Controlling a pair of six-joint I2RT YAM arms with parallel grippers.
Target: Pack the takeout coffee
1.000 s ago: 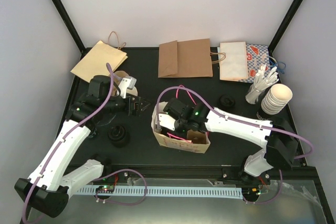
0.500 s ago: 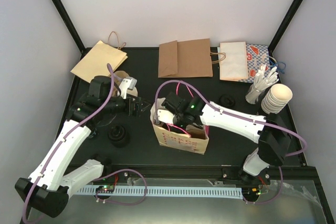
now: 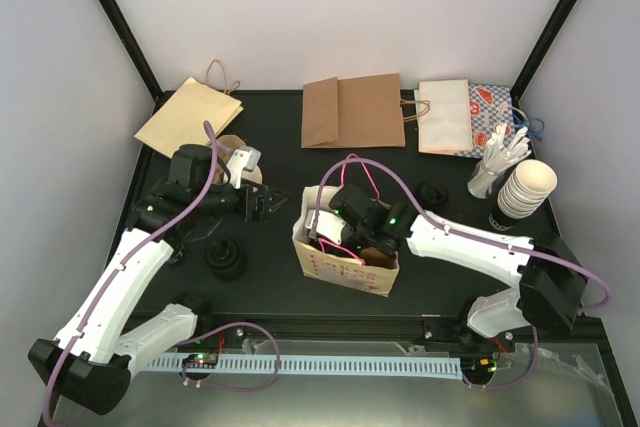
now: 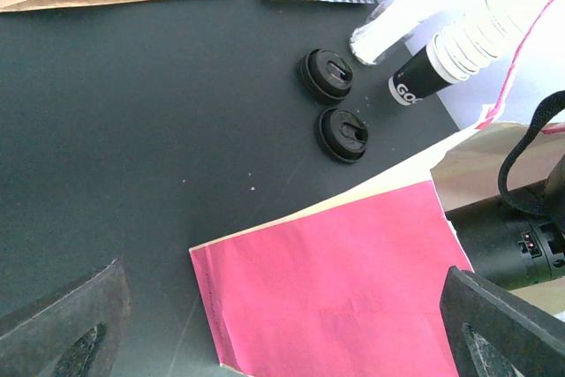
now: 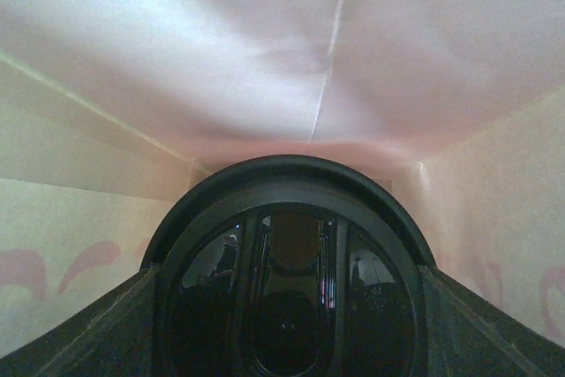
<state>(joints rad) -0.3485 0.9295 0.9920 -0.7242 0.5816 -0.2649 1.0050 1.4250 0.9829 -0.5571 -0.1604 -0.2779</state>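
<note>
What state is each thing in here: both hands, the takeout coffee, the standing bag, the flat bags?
standing bag: upright, mouth open.
takeout coffee: lidded, down inside the standing bag.
right hand: inside the standing bag, shut on the takeout coffee.
left hand: open, empty, beside the standing bag, not touching it.
flat bags: folded, lying flat.

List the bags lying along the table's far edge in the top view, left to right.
tan paper bag → brown paper bag → white paper bag → blue-and-red patterned bag
</note>
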